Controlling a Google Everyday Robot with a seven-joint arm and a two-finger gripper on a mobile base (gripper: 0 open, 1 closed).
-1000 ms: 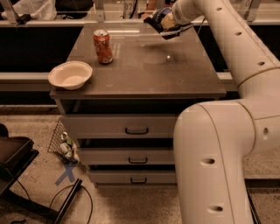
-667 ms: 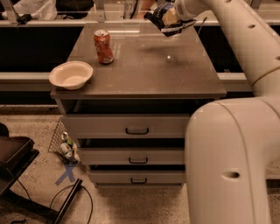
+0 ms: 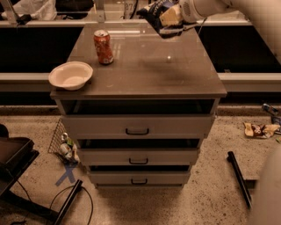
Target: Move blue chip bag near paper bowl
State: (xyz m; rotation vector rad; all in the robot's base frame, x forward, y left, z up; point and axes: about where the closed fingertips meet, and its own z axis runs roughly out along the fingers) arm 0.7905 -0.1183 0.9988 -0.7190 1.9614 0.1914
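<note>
The blue chip bag [image 3: 157, 12] is held in the air above the far right part of the drawer cabinet's top [image 3: 145, 66]. My gripper [image 3: 169, 17] is shut on the blue chip bag, with the white arm reaching in from the upper right. The paper bowl [image 3: 70, 75] sits at the front left corner of the top, well away from the bag.
A red-orange soda can [image 3: 103, 46] stands upright on the far left of the top, behind the bowl. The cabinet has three drawers below. Wrappers [image 3: 261, 129] and a black bar [image 3: 239, 177] lie on the floor at right. A wire basket [image 3: 63, 143] leans at lower left.
The arm has swung up and out of the foreground. The gripper with the blue chip bag has moved slightly left and stays above the far right of the top.
</note>
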